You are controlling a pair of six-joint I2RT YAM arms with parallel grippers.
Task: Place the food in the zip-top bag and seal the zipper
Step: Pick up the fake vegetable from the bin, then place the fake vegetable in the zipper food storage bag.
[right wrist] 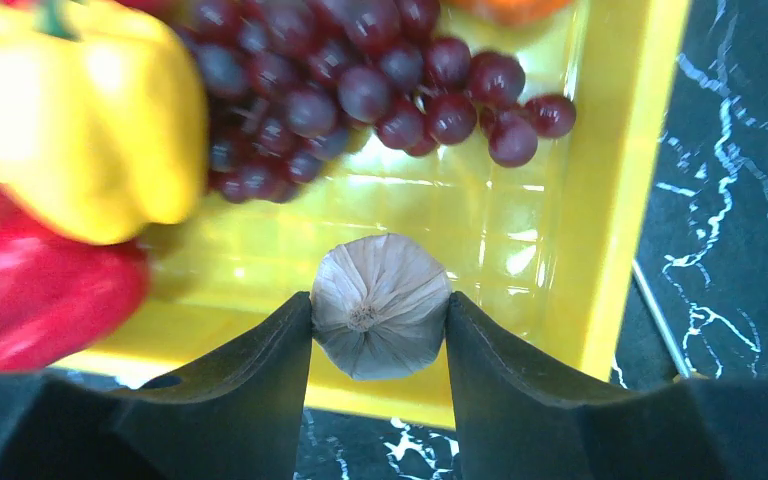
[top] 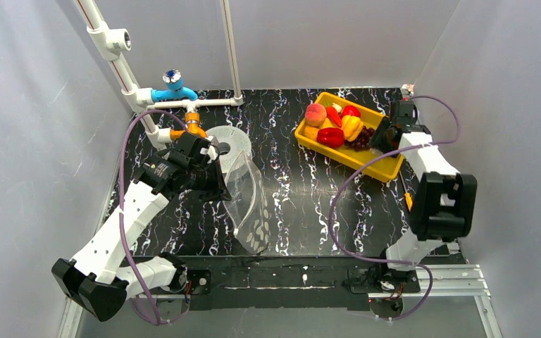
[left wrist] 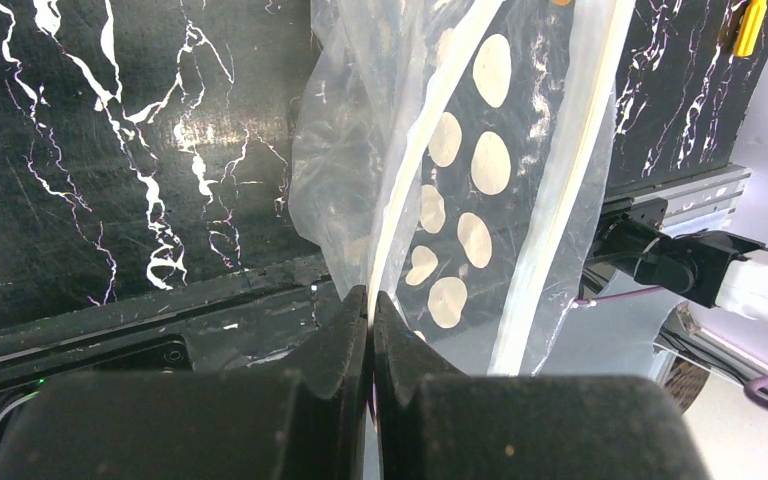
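right end effector, garlic gripped between fingers

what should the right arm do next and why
Probably carry the garlic left to the bag. The right gripper has its fingers on either side of the garlic bulb, seemingly touching it, lifted above the yellow tray. The left gripper is shut on the zip-top bag edge, holding it up.

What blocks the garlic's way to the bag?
Nothing visible. The garlic bulb sits between the right gripper's fingers over the yellow tray; only the tray with its other food and bare table separate it from the zip-top bag, pinched by the left gripper.
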